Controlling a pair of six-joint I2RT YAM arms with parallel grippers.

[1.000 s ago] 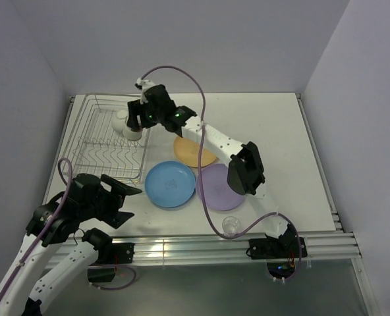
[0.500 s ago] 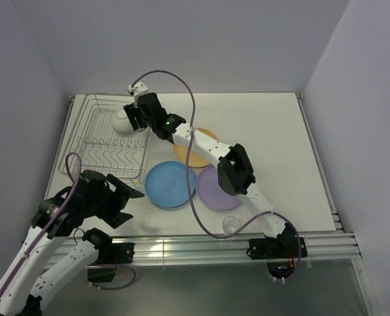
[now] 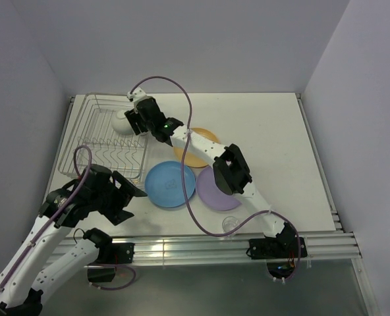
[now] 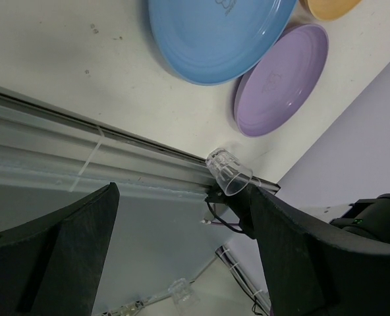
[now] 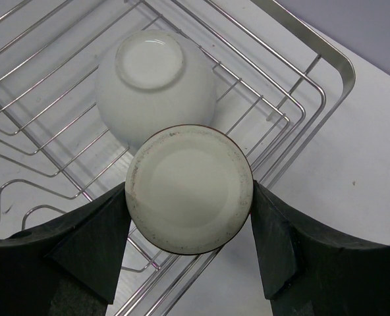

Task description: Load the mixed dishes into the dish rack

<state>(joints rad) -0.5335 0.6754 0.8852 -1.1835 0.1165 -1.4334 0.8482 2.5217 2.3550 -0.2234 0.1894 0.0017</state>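
Here, lilac-walled white table (image 3: 274,131), right end effector (image 5: 190,192) clamping cup (image 5: 190,178), left end effector (image 4: 182,247) apart

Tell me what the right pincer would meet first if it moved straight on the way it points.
Probably the rack wires: the cup it holds hangs over them, partly overlapping the bowl, which it might graze; depth is unclear.

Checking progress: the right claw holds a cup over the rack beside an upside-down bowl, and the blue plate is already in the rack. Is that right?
Not quite: the blue plate lies on the table, beside the rack, as the top view shows. The rest is right.
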